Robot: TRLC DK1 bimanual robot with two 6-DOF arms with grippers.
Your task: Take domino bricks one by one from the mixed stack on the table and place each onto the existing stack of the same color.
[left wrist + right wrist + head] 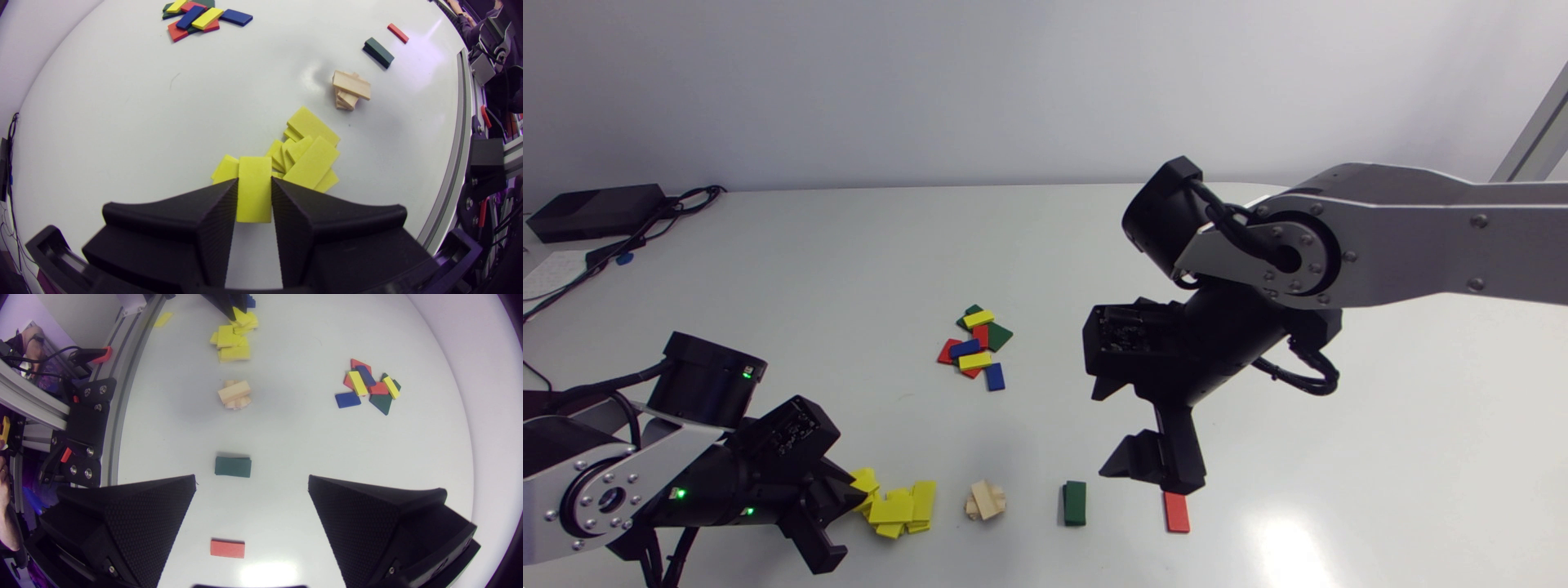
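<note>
Head view, left gripper (837,518): low over the table (792,278) near its front edge, toward the left corner, with its tips at the yellow pile (903,508).
Head view, right gripper (1156,478): fingers parted with nothing between them, tips just above and behind the red brick (1176,512) by the front edge.
Head view, mixed stack (974,351): mid-table, well apart from both grippers; red, blue, yellow and green bricks overlap.
Head view, wooden stack (986,500): between the yellow pile and the green stack (1075,502), all in line with the red brick along the front edge.
Left wrist view, left gripper: clamped on a yellow brick (254,188), one finger on each long side; the brick juts ahead of the tips.
Left wrist view, yellow pile: sprawled just ahead of and beside the held brick's far end, with the wooden stack beyond it.
Right wrist view, right gripper: fingers wide apart, empty.
Right wrist view, red brick: flat on the table in the gap between the fingers, touching neither; the green stack lies ahead of it, and the mixed stack farther ahead, off to one side.
</note>
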